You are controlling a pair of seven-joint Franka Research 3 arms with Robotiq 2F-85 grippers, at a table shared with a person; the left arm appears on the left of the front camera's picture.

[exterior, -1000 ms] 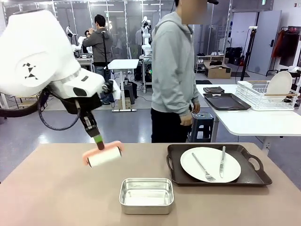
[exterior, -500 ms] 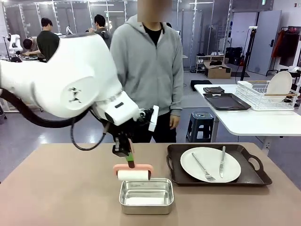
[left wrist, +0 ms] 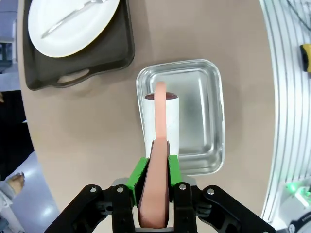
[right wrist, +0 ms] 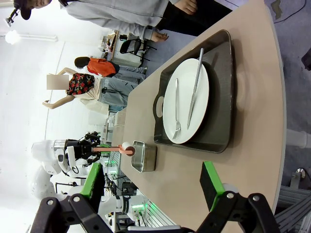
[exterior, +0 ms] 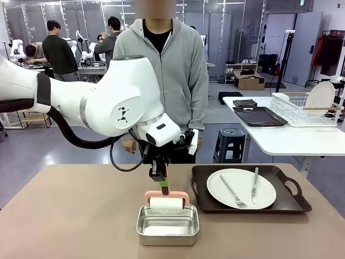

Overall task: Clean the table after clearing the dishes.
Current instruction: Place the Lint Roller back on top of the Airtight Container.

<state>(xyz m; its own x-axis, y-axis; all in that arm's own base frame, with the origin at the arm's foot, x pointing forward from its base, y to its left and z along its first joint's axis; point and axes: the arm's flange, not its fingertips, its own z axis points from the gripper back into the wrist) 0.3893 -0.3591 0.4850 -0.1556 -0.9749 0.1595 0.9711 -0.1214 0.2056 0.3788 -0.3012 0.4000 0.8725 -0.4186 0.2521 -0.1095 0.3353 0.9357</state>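
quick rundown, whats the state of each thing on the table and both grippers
left gripper: shut on the roller by its pink handle
roller: hanging handle up, white roll low over the steel pan's far side
steel pan: upright on the table
tray: flat on the table, carrying the plate
plate: on the tray, fork and knife lying on it
right gripper: open, empty
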